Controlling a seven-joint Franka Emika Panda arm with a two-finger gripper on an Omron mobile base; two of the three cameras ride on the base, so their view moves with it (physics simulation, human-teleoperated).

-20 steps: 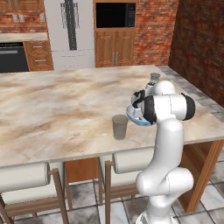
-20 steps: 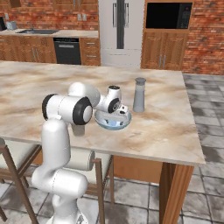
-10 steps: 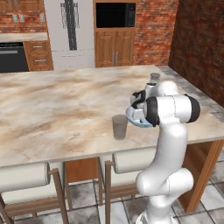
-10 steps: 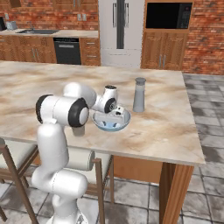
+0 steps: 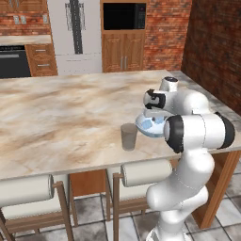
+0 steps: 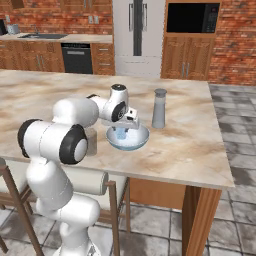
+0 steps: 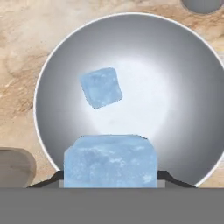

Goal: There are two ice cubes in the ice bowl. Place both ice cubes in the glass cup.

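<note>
End effector (image 7: 110, 175) grips one pale-blue translucent ice cube (image 7: 110, 161) above the shallow round light-blue bowl (image 7: 183, 87). Second ice cube (image 7: 101, 87) lies inside. Grey-brown glass tumbler (image 5: 128, 136) stands just left.

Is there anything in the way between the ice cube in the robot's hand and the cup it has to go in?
Nothing visible blocks it. The hand holds one ice cube over the ice bowl, and the glass cup stands right beside the bowl with bare counter around it.

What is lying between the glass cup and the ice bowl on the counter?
Nothing; in the left base view, bare marble counter separates the glass cup from the ice bowl.
</note>
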